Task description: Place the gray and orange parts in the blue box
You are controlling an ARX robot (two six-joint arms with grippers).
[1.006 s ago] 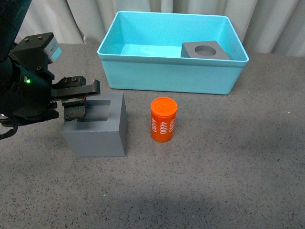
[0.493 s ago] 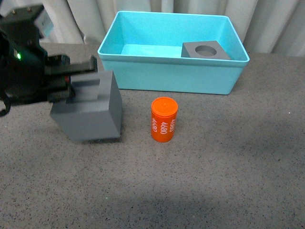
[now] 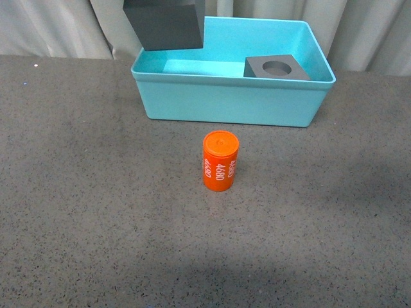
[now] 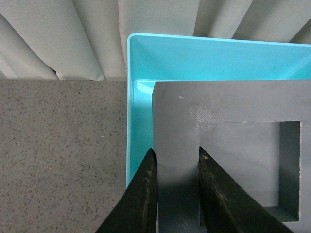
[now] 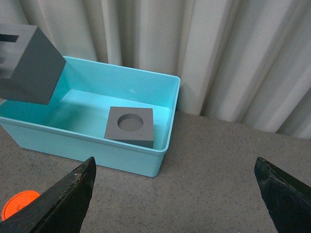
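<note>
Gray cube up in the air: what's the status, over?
Left gripper shut on square-recess cube, held over blue box corner. Right gripper open, empty. Orange cylinder outside box. No obstruction seen.

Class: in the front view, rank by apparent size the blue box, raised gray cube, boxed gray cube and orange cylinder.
blue box
raised gray cube, though cropped by frame
boxed gray cube and orange cylinder look alike, so unranked
</note>
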